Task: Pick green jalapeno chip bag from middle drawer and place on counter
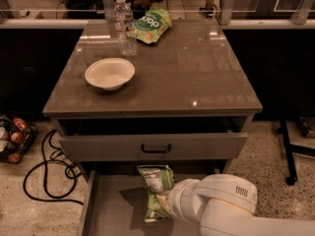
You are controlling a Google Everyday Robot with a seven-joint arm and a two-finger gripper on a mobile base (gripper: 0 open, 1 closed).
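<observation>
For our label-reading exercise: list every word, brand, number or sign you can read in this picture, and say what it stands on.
"pop": white letters on the light green bag at the back of the counter.
Chip bag, at the gripper over the open drawer: white panel of print, too small to read.
Water bottle: label unreadable.
No other text can be read.

You had the green jalapeno chip bag [156, 186] standing upright over the middle drawer [110, 208], white nutrition panel facing you (crumpled dark green foil around it). Your gripper [167, 206] was at the bag's lower right side. The drawer stood open, its floor plain grey, below the glossy grey-brown counter [197, 73]
</observation>
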